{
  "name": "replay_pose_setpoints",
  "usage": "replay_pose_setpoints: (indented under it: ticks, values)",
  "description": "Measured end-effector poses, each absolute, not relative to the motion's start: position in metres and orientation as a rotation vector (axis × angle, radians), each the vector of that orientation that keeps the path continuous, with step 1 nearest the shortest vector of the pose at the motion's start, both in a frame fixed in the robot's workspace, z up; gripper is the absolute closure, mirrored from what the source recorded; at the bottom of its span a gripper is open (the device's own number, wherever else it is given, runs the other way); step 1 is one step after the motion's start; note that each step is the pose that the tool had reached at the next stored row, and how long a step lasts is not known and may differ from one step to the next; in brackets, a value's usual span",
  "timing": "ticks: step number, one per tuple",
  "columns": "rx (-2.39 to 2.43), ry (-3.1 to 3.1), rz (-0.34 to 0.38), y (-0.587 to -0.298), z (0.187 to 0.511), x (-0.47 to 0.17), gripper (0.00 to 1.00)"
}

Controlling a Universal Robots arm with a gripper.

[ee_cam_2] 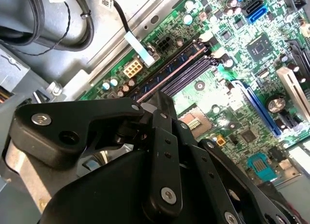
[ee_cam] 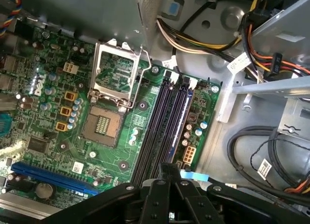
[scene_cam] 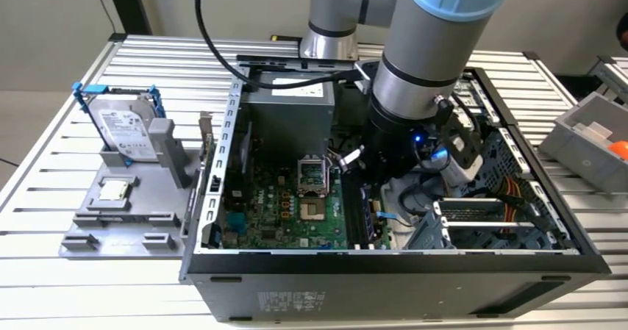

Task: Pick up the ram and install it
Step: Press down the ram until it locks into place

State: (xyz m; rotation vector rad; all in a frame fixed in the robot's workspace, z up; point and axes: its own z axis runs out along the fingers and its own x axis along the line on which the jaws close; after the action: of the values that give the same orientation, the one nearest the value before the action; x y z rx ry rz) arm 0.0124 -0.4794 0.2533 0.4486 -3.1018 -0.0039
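The ram (ee_cam: 178, 122) looks like a dark bluish strip lying along one of the black slots (ee_cam: 160, 127) on the green motherboard (ee_cam: 116, 156). It appears again in the second wrist view (ee_cam_2: 167, 69), beside the other slots (ee_cam_2: 189, 74). My gripper (ee_cam: 169, 168) hovers over one end of these slots with its black fingers pressed together and nothing visible between them. The same shut tip (ee_cam_2: 160, 100) points down at the slot row. In the exterior view my arm (scene_cam: 422, 87) reaches down into the open computer case (scene_cam: 393, 260).
A grey fixture (scene_cam: 128, 220) at the exterior view's left carries a silver hard drive in a blue frame (scene_cam: 123, 124) and a small square chip (scene_cam: 116, 190). The open CPU socket (ee_cam: 116, 74), cable bundles (ee_cam: 261, 151) and a metal drive cage (scene_cam: 490, 220) crowd the case. A grey bin (scene_cam: 593, 139) stands at the exterior view's right.
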Motion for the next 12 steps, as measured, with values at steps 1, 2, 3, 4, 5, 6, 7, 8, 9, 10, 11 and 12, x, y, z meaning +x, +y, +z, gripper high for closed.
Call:
replay_pose_setpoints:
  ticks: [1, 2, 3, 4, 5, 6, 7, 8, 9, 10, 11, 12]
  values:
    - [0.455, -3.1, -0.004, -0.4794, 0.2533, 0.0124, 1.0]
    - [0.462, -3.099, -0.004, -0.4794, 0.2533, 0.0124, 1.0]
    - [0.469, -3.098, -0.004, -0.4794, 0.2533, 0.0123, 1.0]
    - [0.475, -3.097, -0.004, -0.4794, 0.2533, 0.0122, 1.0]
    - [0.482, -3.096, -0.004, -0.4794, 0.2533, 0.0121, 1.0]
    - [0.49, -3.094, -0.004, -0.4794, 0.2533, 0.0121, 1.0]
    - [0.499, -3.093, -0.004, -0.4794, 0.2533, 0.012, 1.0]
    - [0.508, -3.092, -0.004, -0.4794, 0.2533, 0.012, 1.0]
    - [0.516, -3.09, -0.004, -0.4794, 0.2533, 0.012, 1.0]
    - [0.524, -3.089, -0.004, -0.4794, 0.2533, 0.012, 1.0]
    - [0.531, -3.088, -0.004, -0.4794, 0.2533, 0.012, 1.0]
    - [0.536, -3.087, -0.004, -0.4794, 0.2533, 0.012, 1.0]
